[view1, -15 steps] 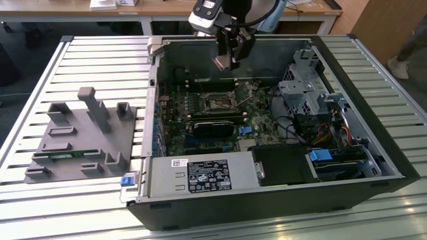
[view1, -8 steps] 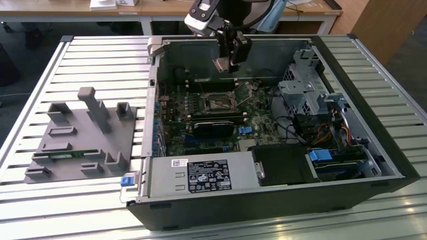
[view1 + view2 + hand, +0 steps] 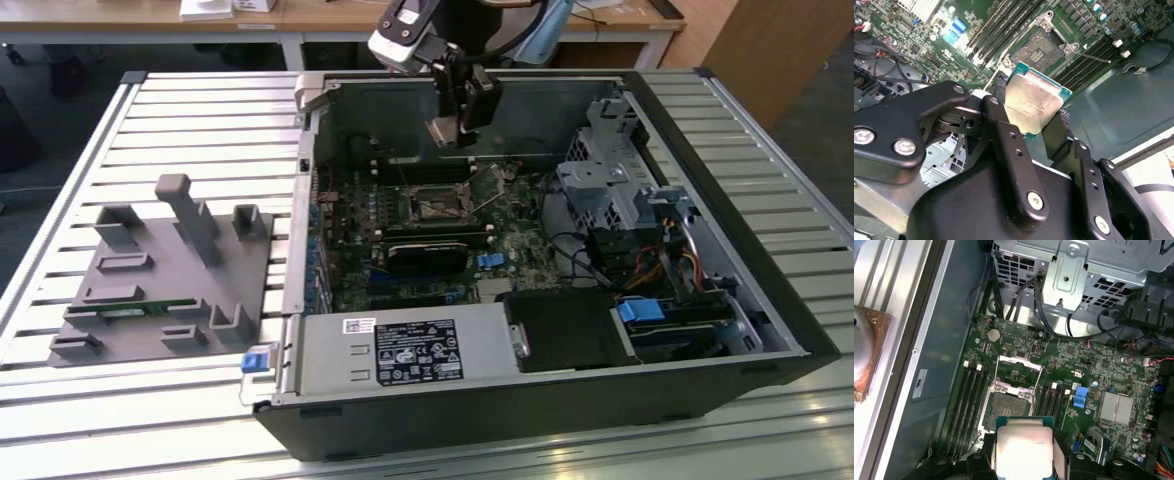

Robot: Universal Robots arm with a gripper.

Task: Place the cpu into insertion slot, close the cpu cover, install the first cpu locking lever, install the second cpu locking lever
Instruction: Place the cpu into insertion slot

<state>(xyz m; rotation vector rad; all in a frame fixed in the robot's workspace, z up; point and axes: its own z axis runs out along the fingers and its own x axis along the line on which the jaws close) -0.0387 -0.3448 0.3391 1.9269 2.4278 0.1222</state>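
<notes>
Grasp: pincer (image 3: 1031,109) clenched on cpu (image 3: 1034,97), hovering above uncovered insertion slot (image 3: 1044,48)

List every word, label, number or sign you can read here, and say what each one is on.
No text can be read; all of it is too small to tell.
Power supply: black-and-white label, unreadable.
cpu, held in the gripper: faint marks on its face, unreadable.
Case wall: white sticker, unreadable.
Green circuit board: white printed marks, unreadable.
</notes>
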